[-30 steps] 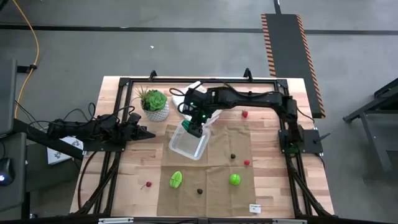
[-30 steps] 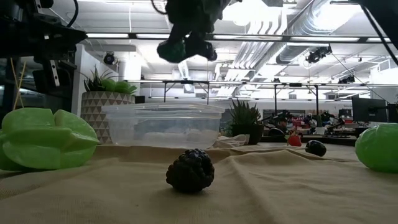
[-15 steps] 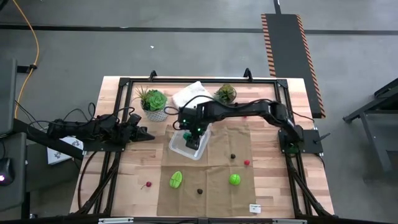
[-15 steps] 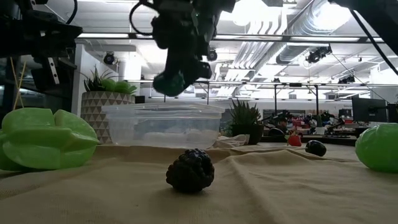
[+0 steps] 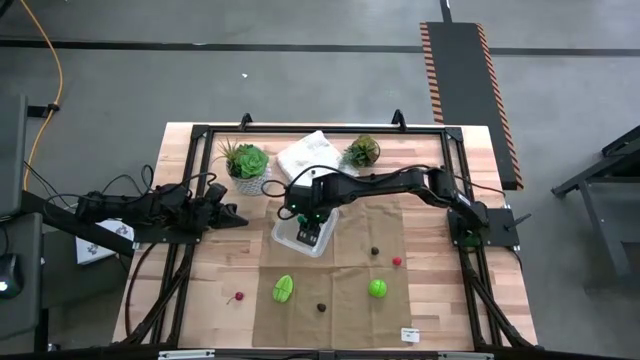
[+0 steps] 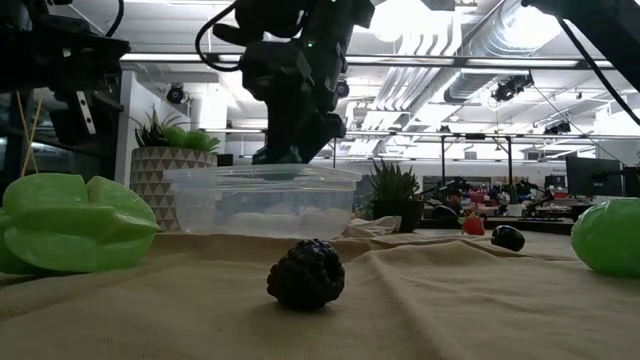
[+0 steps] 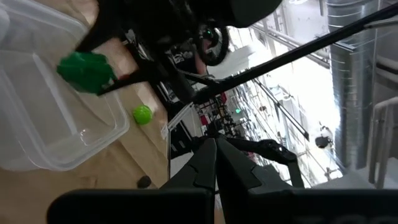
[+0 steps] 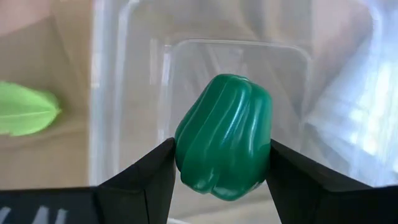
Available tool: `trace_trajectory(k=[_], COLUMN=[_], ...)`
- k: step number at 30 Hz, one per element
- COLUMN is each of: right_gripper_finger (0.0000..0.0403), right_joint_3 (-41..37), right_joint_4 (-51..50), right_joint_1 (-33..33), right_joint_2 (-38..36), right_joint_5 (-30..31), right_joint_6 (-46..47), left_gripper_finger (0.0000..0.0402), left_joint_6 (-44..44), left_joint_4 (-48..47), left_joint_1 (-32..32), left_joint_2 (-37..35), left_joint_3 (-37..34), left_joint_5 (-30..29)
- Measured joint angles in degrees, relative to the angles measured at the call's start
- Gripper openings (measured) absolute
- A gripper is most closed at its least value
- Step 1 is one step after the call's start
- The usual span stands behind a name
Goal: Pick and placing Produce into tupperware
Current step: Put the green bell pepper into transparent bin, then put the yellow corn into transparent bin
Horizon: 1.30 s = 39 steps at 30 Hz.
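At the table's left edge, your left gripper [image 5: 232, 214] rests with its fingers pressed together, holding nothing. Moving right, your right gripper [image 5: 309, 232] hangs over the clear, shallow, square plastic container [image 5: 288, 236] with rounded corners, its fingers [image 8: 140, 176] clamped on a dark green, glossy, ribbed toy pepper [image 8: 224, 135], which sits at about the level of the container's rim. On the tan cloth [image 5: 350, 300] in front, you can see a bright green ridged star-shaped toy fruit [image 5: 284, 289], a dark brown bumpy berry [image 6: 306, 273], and, farther right, a bright green round fruit [image 5: 378, 289].
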Motion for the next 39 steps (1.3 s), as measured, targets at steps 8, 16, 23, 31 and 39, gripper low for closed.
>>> trace_trajectory(k=[8,16,23,31,39], right_gripper_finger=[0.0202,0.0202,0.0202,0.0232,0.0245], right_joint_3=[0.02,-0.02,0.0,-0.02,-0.02], right_joint_4=[1.66,2.28,3.54,3.49,3.5], right_joint_1=[-0.02,-0.02,-0.02,-0.15,-0.26], right_joint_2=[1.28,3.18,4.0,4.13,4.13], right_joint_5=[-0.14,-0.52,-2.58,-2.88,-2.81], right_joint_6=[0.47,1.54,1.49,2.0,2.87], left_gripper_finger=[0.0001,0.0001,0.0001,0.0001,0.0001], left_joint_6=[-0.01,-0.01,-0.02,0.23,1.12], left_joint_4=[0.35,0.51,0.48,0.5,0.49], left_joint_1=[0.01,0.01,0.01,0.01,0.01], left_joint_2=[0.0,0.0,0.0,0.0,0.0], left_joint_3=[0.01,0.0,0.01,0.01,0.02], left_joint_5=[2.53,2.98,3.22,3.23,3.3])
